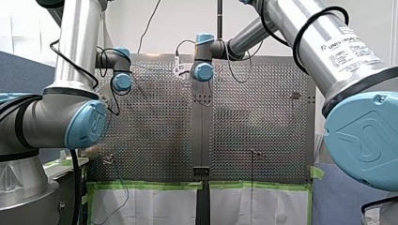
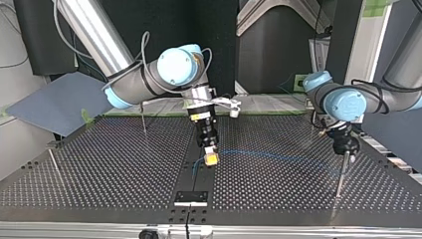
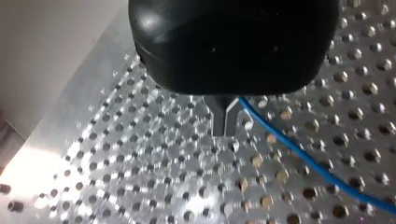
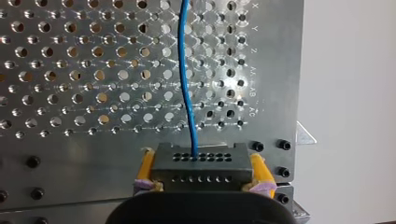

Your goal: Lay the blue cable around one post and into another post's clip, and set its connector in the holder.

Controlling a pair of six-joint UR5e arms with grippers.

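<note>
My right gripper (image 4: 201,173) is shut on the dark grey connector (image 4: 201,164), which sits between its yellow pads (image 4: 145,169). In the top view this gripper (image 2: 211,158) hangs over the table's middle, a short way behind the black holder (image 2: 190,197). From the connector, the blue cable (image 2: 278,155) arcs across to my left gripper (image 2: 346,153). That black gripper (image 3: 225,125) is shut just above the plate, and the cable (image 3: 303,156) comes out at its fingertips. A thin post (image 2: 340,181) stands right below and in front of it.
Two more thin posts (image 2: 144,119) (image 2: 54,167) stand on the perforated table (image 2: 99,169) at the top view's left. In the front view both arms' big elbows fill the sides. Green tape edges the plate (image 1: 155,185).
</note>
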